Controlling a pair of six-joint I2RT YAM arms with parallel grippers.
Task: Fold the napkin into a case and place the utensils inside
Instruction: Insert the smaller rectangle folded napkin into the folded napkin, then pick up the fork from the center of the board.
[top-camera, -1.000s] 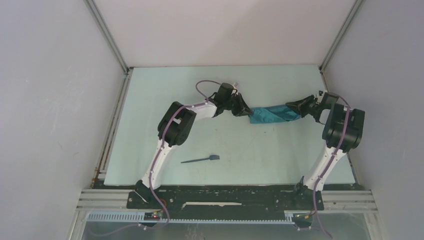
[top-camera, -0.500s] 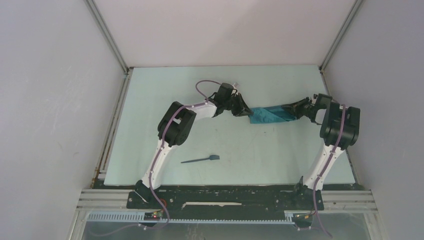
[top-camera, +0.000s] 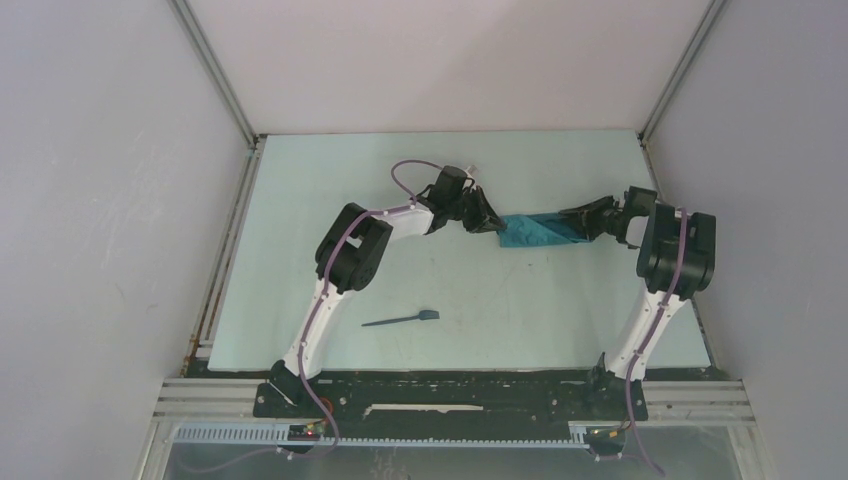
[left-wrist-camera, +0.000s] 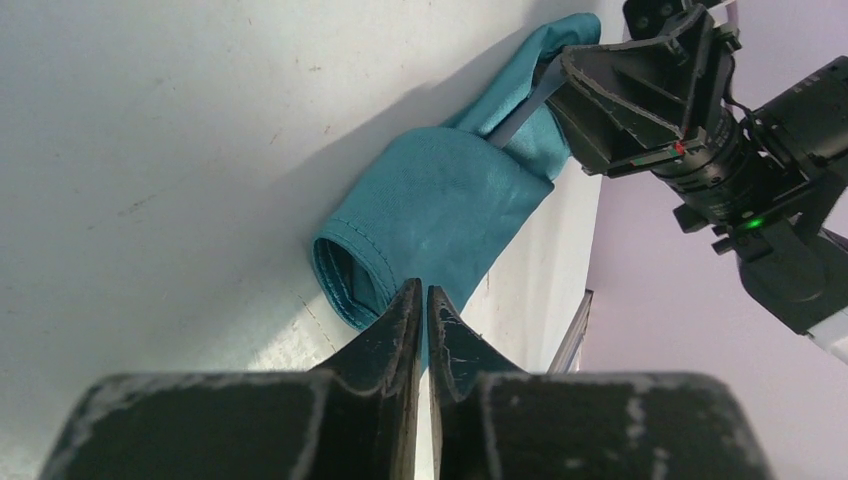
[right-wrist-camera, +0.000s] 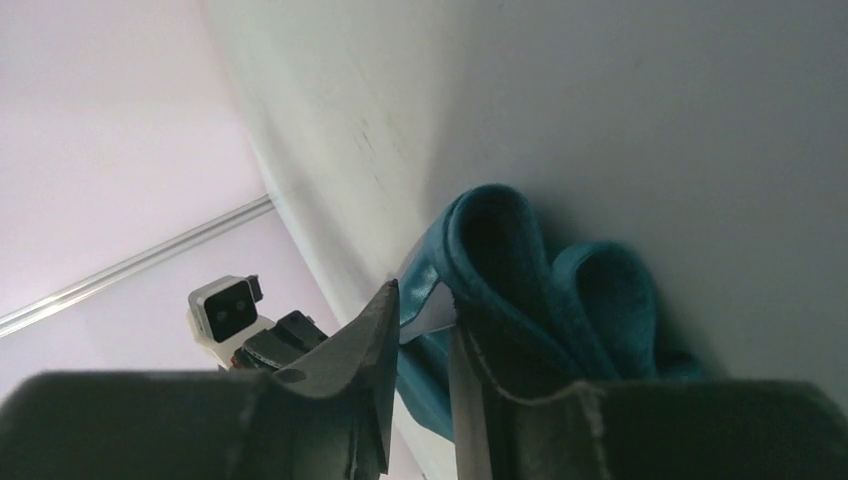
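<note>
The teal napkin is a bunched, rolled strip stretched between my two grippers at mid-back of the table. My left gripper is shut on its left end; in the left wrist view its jaws pinch the hemmed edge of the napkin. My right gripper is slightly open at the right end; in the right wrist view folds of the napkin bulge beside the jaws. A thin pale grey strip sits in the cloth there; I cannot tell what it is. One dark fork-like utensil lies alone nearer the front. The knife is out of view.
The pale green table is bounded by grey walls and metal frame rails at left and right. The arm bases stand on the black bar at the near edge.
My right gripper has moved left toward the left gripper, so the napkin between them is shorter and more bunched. The left gripper and the fork-like utensil have stayed put.
</note>
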